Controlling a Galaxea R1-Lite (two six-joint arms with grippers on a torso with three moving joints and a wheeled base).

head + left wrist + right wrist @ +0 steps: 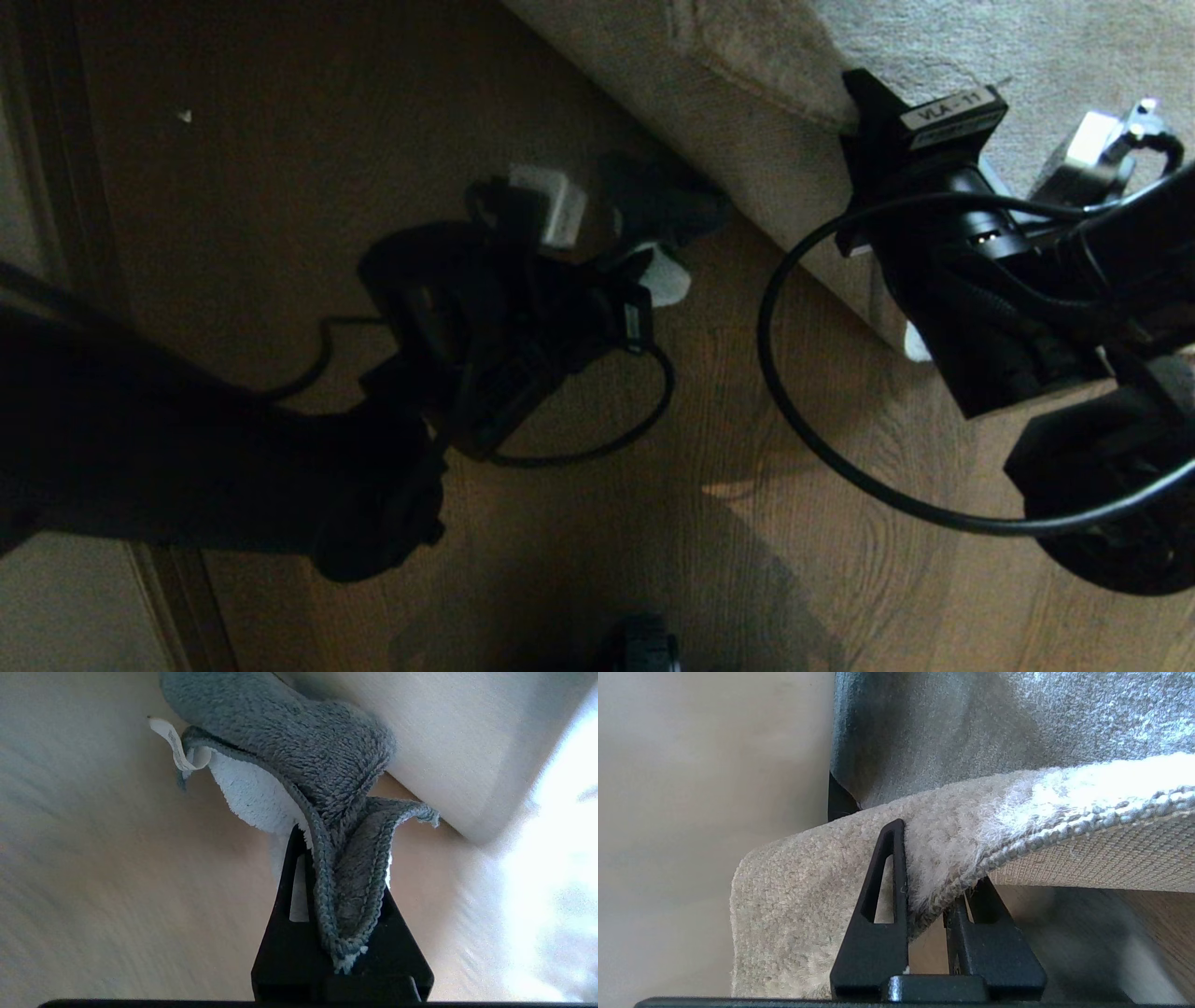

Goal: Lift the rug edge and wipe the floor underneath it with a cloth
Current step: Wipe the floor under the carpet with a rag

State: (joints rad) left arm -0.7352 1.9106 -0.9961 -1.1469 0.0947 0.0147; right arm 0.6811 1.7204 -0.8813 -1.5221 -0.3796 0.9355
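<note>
The rug edge (747, 177) runs as a straight border across the head view from about 11 o'clock down toward 4 o'clock, and that long axis is what the coming move turns on: the strip of floor (523, 112) to be wiped lies along it, under the raised border. The right gripper (927, 896) sits at roughly 2 o'clock in the head view, its jaws clamped on the rug edge, pile on one side and woven backing on the other, holding it off the planks. The left gripper (336, 891) is near the centre, jaws pinched tight on the cloth (299, 765), which hangs grey and white just beside the border. From those jaws the lifted edge lies toward 1 o'clock, close by, so the left arm looks better placed to wipe.
</note>
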